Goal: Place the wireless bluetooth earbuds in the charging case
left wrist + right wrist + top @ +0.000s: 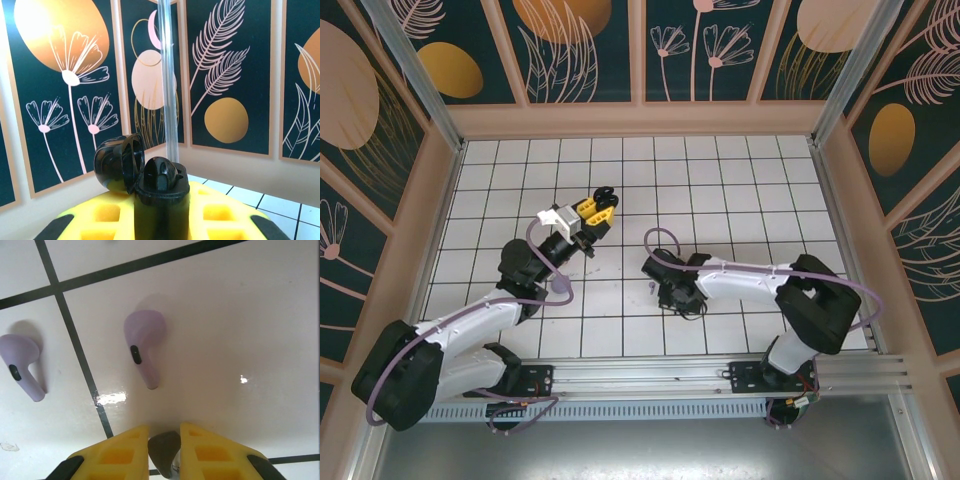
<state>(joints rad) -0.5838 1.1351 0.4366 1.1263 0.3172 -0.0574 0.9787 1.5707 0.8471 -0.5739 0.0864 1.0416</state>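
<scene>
My left gripper [161, 222] is shut on the black charging case [161, 200] and holds it upright above the floor. The case's lid [119, 162] is flipped open to the left, and a black earbud [164, 175] sits in its top. In the top view that gripper [590, 212] hangs over the middle tiles. My right gripper [164, 442] is down at the tiled floor, its yellow fingers [117, 455] closed on a dark earbud [165, 452]. Two lilac earbuds [144, 342] [20, 365] lie flat on the tiles just beyond it.
White tiles with black grout [720, 180] cover the floor, ringed by patterned walls [650, 50]. The right arm [750, 282] lies low across the near right tiles. A clear post [169, 75] rises behind the case in the left wrist view.
</scene>
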